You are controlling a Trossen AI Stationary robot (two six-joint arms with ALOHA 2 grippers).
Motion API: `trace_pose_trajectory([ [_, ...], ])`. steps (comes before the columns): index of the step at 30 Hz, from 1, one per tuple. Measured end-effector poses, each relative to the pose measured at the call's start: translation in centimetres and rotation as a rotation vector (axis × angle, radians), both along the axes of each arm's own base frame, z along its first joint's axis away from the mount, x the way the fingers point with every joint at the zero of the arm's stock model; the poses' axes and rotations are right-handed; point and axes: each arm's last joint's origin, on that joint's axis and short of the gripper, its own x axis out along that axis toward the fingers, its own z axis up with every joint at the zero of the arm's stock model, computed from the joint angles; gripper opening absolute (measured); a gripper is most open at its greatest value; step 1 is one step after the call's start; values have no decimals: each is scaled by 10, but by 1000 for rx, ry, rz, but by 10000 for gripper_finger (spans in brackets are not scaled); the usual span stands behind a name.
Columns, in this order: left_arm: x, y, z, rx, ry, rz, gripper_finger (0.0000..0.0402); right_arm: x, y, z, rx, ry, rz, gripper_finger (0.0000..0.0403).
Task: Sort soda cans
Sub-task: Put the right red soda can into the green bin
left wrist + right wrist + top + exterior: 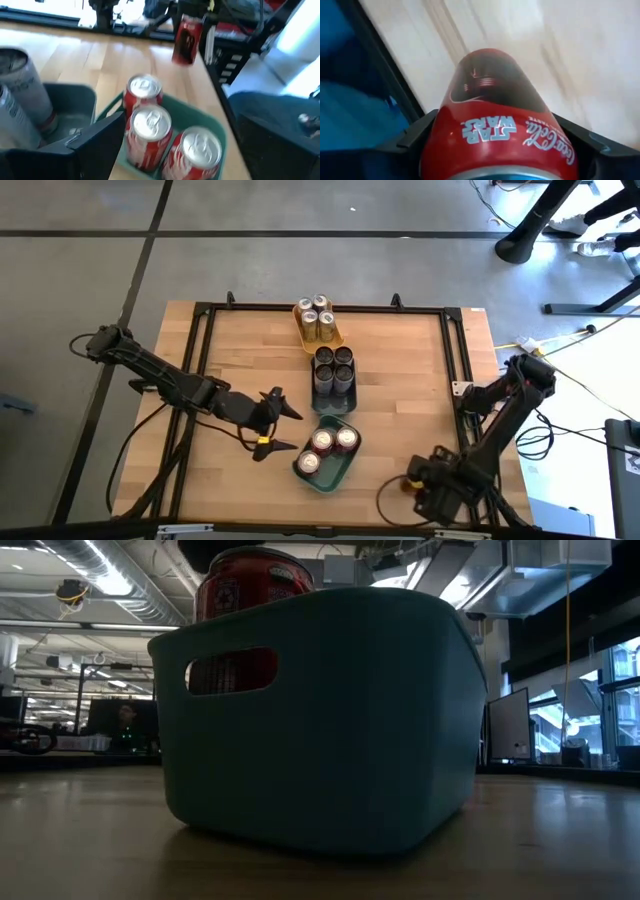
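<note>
Three red soda cans (328,446) stand in a teal tray (345,468) near the table's front; the low view shows this tray (320,720) with one can top (255,580) above its rim. Dark cans (333,367) fill a dark tray, and gold cans (317,318) a yellow tray behind it. My left gripper (290,430) stands open just left of the teal tray, holding nothing. My right gripper (425,483), at the front right, is shut on another red can (500,120); in the high view the arm hides that can. My right gripper pinches the red can's round wall (440,131) between its two fingers (415,137), one on each side, near the can's upper end. The fingers come from above, pointing down. The can (187,40) hangs below them, slightly tilted and clear of the table.
A black metal frame (455,350) runs along the table's edges. The three trays stand in a row down the table's middle. Bare wood (400,390) lies between the trays and the right arm. Cables and stands fill the floor at the right.
</note>
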Motion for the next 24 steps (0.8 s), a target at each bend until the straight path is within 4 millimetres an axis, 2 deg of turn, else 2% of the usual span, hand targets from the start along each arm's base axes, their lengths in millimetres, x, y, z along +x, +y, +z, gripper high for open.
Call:
trace_pose_trajectory([
  [8,3,-1,0,-29,-20,8,370,52,-18,52,-143,-391,21,289],
  [12,11,-7,-4,-23,-54,-8,370,74,-25,69,-223,-578,71,291],
  [16,19,-13,-4,-14,-129,-31,370,97,-33,77,-275,-713,113,292],
  [24,26,-16,-7,-30,-163,-30,357,129,-47,78,-346,-816,166,293],
])
